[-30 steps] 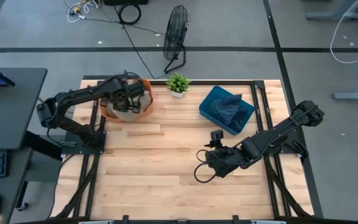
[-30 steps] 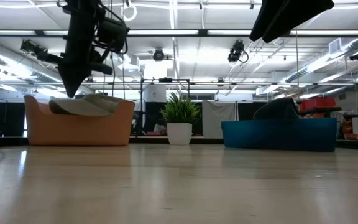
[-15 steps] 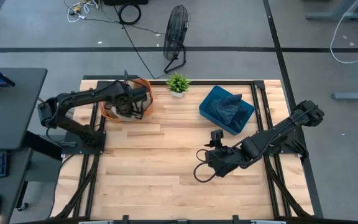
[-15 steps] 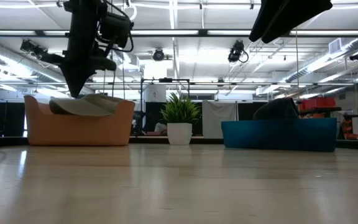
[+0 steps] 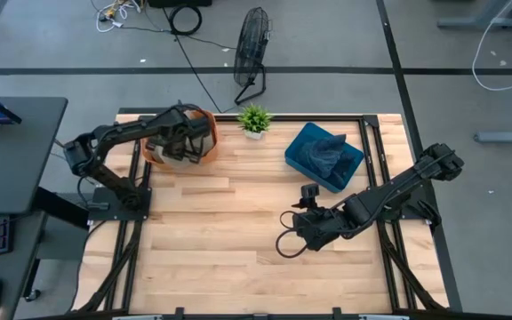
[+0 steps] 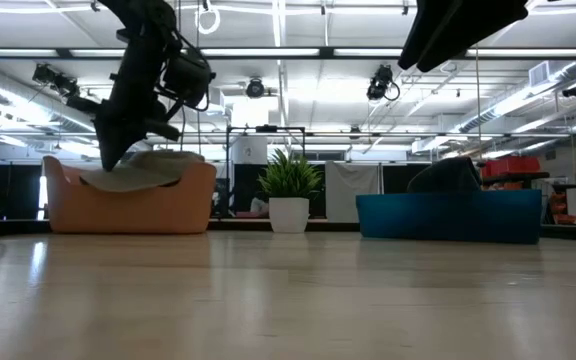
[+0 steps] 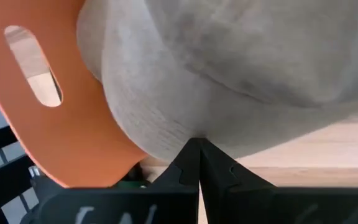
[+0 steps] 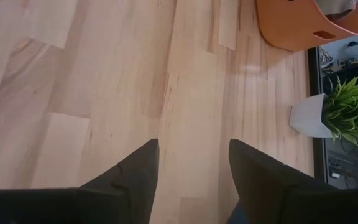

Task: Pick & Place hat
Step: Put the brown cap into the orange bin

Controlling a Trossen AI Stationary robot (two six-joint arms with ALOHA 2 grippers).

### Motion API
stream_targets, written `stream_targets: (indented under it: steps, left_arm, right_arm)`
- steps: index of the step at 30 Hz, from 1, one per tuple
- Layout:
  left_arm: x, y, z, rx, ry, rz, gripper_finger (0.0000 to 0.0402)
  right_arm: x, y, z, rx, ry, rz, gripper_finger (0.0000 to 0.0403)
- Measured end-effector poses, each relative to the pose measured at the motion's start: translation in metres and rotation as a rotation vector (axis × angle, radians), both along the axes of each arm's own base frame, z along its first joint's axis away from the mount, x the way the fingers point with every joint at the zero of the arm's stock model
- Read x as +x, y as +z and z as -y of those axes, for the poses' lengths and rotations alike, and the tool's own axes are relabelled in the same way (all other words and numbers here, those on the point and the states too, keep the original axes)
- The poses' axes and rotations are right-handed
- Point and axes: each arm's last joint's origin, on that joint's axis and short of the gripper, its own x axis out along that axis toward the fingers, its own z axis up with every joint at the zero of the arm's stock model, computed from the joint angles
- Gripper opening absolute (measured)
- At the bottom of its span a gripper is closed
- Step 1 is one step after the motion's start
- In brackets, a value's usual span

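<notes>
Left hand (image 7: 197, 163) is over the orange bin (image 5: 204, 142) at the far left of the worktop (image 5: 238, 240). Its fingers are fully closed, pinching the brim edge of the grey hat (image 7: 229, 74). The hat lies directly ahead of that hand, resting in the bin, its crown level with the bin's rim in the low view.

Right hand (image 8: 188, 168) hovers above bare worktop, well apart from the hat, fingers partly open and holding nothing. Beyond it stand a blue bin (image 5: 324, 156) and a potted plant (image 5: 254, 120).
</notes>
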Motion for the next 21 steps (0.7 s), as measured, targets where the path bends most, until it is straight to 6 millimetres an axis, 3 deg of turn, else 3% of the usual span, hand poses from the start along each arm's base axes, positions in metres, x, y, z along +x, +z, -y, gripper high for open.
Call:
stream_targets:
  steps: [7, 11, 15, 19, 21]
  left_arm:
    - [-0.006, 0.005, -0.004, 0.031, -0.023, -0.045, 0.0001]
    - [-0.009, 0.005, -0.009, 0.048, -0.013, -0.055, 0.0001]
    - [-0.013, 0.009, -0.009, 0.051, -0.006, -0.041, 0.0001]
    - [-0.012, 0.021, 0.006, 0.060, -0.053, 0.028, 0.0001]
    - [-0.009, 0.028, 0.017, 0.057, -0.078, 0.099, 0.0001]
  right_arm:
    - [0.001, 0.000, 0.001, -0.004, -0.002, 0.005, 0.0198]
    - [0.014, 0.006, 0.010, -0.063, 0.007, 0.089, 0.0182]
    - [0.034, 0.015, 0.028, -0.031, -0.001, 0.207, 0.0124]
    - [0.045, 0.017, 0.047, 0.088, -0.011, 0.228, 0.0026]
    - [0.047, 0.016, 0.056, 0.110, -0.043, 0.222, 0.0011]
